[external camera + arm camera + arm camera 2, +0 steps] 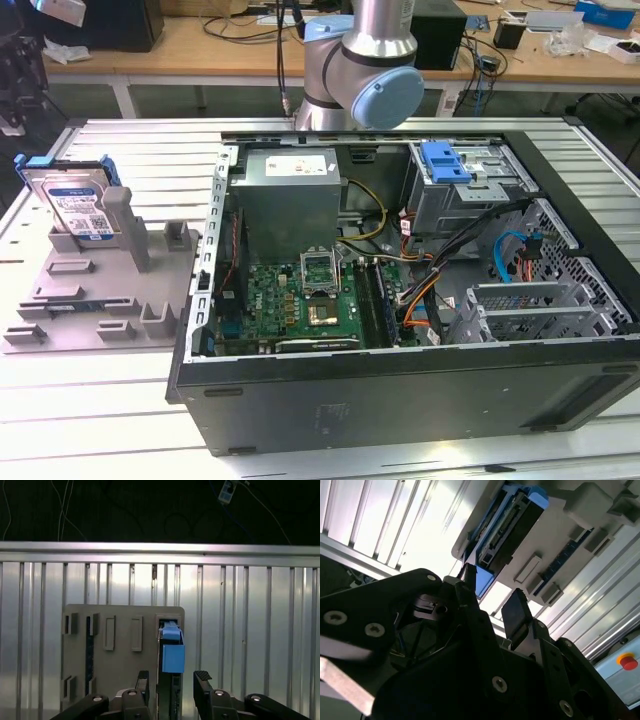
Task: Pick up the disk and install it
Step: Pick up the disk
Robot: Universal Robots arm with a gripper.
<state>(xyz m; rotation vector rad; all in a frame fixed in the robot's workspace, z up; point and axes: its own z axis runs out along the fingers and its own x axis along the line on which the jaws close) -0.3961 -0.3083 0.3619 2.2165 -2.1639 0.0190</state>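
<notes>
The disk point(75, 205) stands on edge in a slot of the grey holder point(90, 290), at the exterior view's left, outside the computer case. It is silver-grey with a white-and-blue label and a blue frame. In the first wrist view the disk point(172, 655) is seen edge-on, blue frame uppermost, in the holder point(120, 670). My gripper point(173, 681) is open, its two black fingers lined up either side of the disk's edge and apart from it. In the second wrist view the gripper point(492, 597) hangs some way short of the disk point(512, 520), with nothing between the fingers.
An open computer case point(300, 400) lies on the slatted metal table point(130, 140), with a motherboard point(310, 290) and a drive cage carrying a blue bracket point(445, 162). The arm's base point(360, 60) rises behind the case. A red stop button point(626, 661) sits beyond the table.
</notes>
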